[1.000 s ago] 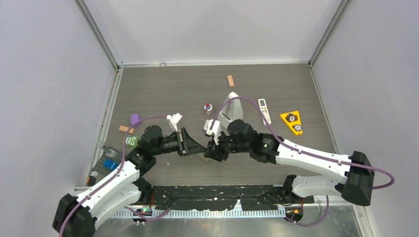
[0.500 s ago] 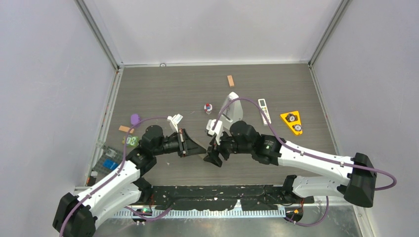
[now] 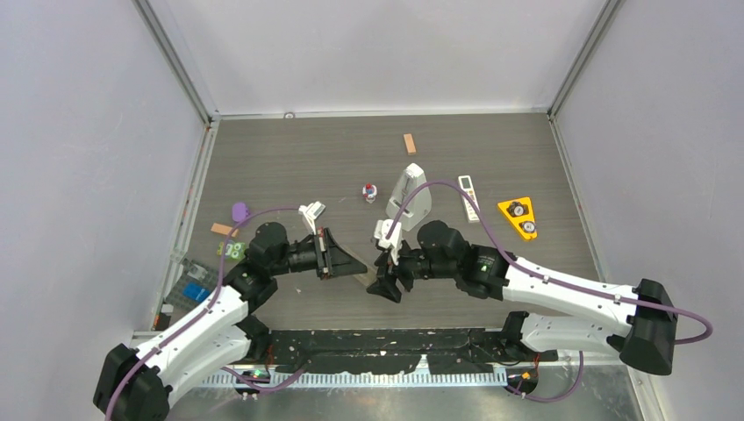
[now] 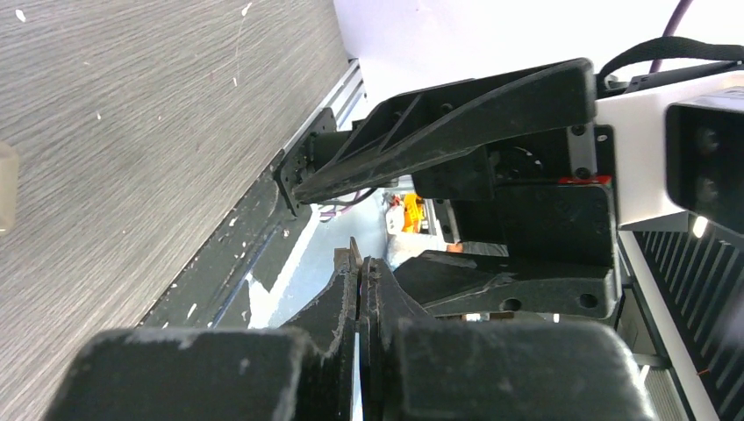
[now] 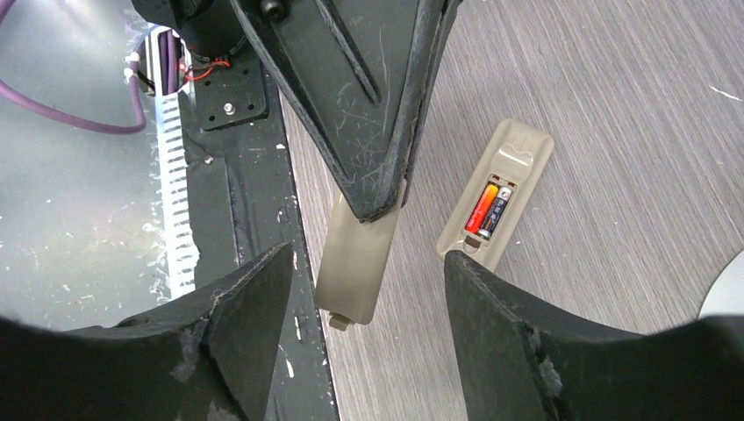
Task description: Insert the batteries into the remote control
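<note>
Pinches the small grey-brown cover [image 5: 353,263] by its upper end with the left hand [image 5: 379,203], fingers pressed fully together on it. Holds that cover high above the remote control [image 5: 518,145] and apart from it, roughly parallel to it, on the side toward the black base plate [image 5: 232,210] and close to the edge of the surface [image 5: 632,105]. Spreads the right hand [image 3: 383,288] wide with nothing in its grasp, one finger on either side of the cover's lower end in the right wrist view. Well below the farther of those two fingers: the remote control itself, flat on the surface, grey-brown side up, battery compartment uncovered. Inside that compartment: two batteries [image 5: 487,210] side by side, one orange and red, the other dark with a pale end. Beyond the remote control, away from the arm bases, in the top view: a grey pyramid-shaped metronome [image 3: 411,200], then a shorter white remote [image 3: 470,196] with buttons, and a yellow triangular piece [image 3: 518,217] farther toward the right arm's side. Well beyond the remote control, toward the back wall: a small orange block [image 3: 409,143].
</note>
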Available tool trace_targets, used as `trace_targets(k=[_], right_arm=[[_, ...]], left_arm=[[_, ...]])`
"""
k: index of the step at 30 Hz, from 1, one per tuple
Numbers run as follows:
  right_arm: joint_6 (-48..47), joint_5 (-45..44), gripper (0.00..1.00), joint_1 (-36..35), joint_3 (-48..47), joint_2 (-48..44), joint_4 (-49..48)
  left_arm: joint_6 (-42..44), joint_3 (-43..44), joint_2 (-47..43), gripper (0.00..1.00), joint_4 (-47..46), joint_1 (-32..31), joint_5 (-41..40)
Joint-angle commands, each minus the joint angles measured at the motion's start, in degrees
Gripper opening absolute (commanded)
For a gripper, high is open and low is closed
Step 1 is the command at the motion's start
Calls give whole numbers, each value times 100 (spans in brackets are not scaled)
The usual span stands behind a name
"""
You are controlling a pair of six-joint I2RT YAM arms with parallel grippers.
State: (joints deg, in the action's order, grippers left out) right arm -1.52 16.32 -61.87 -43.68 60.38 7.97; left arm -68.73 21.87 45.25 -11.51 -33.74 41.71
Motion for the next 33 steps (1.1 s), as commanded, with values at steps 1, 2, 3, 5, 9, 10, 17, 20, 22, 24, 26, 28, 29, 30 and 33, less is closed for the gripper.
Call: trace_targets(k=[1, 2, 3, 5, 9, 10, 17, 20, 22, 24, 26, 28, 29, 30, 33], right_arm=[[-100, -59, 68, -80, 24, 81, -256], [-102, -114, 66, -87, 32, 91, -254], [-96, -139, 63, -95, 29, 89, -252], [-78, -233, 55, -97, 24, 93, -256], [42, -431, 38, -98, 47, 17, -280], [80, -470, 36, -98, 50, 0, -301], [145, -656, 53, -125, 103, -180, -347], [108, -754, 60, -153, 179, -285, -422], [67, -795, 59, -169, 184, -300, -441], [36, -793, 52, -174, 182, -281, -441], [22, -758, 44, -183, 182, -248, -438], [16, -683, 39, -197, 168, -197, -432], [19, -669, 37, -206, 167, -186, -429], [20, -651, 39, -213, 167, -161, -424], [8, -660, 52, -256, 167, -134, -413]], left_arm=[[-233, 150, -46, 0, -515, -19, 133], [-253, 137, -59, 0, -519, -12, 109], [-271, 125, -60, 0, -515, -16, 89], [-293, 108, -58, 0, -509, -10, 60], [-308, 47, -29, 0, -485, 28, 9], [-312, 32, -28, 0, -480, 44, 4], [-368, -55, 51, 0, -542, 100, 0], [-387, -56, 78, 0, -549, 103, 3], [-402, -59, 82, 0, -530, 111, 3], [-420, -60, 93, 0, -543, 121, 3], [-435, -60, 111, 0, -559, 129, 7], [-462, -64, 125, 0, -600, 137, 19], [-465, -69, 132, 0, -606, 139, 21], [-474, -68, 133, 0, -605, 146, 21], [-499, -74, 135, 0, -622, 161, 21]])
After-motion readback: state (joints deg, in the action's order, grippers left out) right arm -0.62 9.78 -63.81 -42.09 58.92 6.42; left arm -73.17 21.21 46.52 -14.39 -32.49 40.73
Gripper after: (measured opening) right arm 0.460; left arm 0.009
